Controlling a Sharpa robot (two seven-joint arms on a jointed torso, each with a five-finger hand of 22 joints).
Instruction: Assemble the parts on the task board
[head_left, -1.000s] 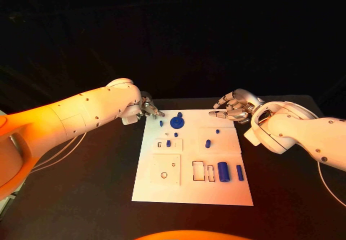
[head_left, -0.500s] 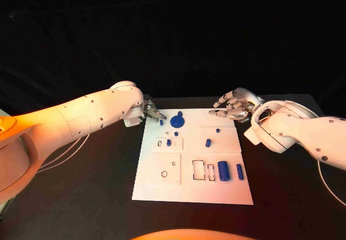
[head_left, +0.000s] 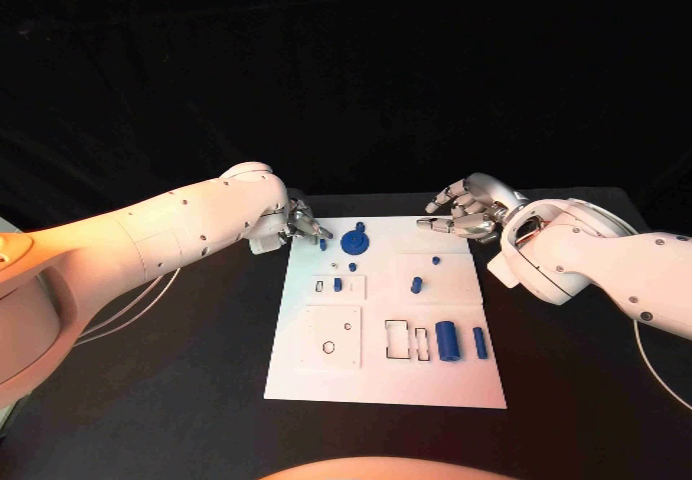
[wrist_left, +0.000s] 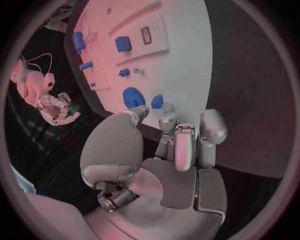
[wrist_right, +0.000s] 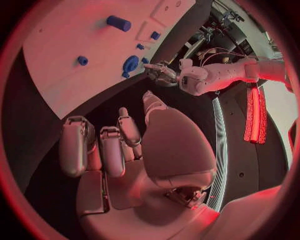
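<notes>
Task board (head_left: 387, 372): one — white, on the bench (head_left: 173, 400)
Blue parts: eight — gear (head_left: 355, 241), large cylinder (head_left: 447, 341), bar (head_left: 479, 344), five small pieces
Robot hands: two — left (head_left: 299, 224), right (head_left: 463, 214)

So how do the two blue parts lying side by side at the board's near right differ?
The thick cylinder is wider and bulkier; the thin rod beside it, nearer the task board's right edge, is much slimmer. The two lie apart, not touching. Both are blue, lie flat and run the same way.
</notes>
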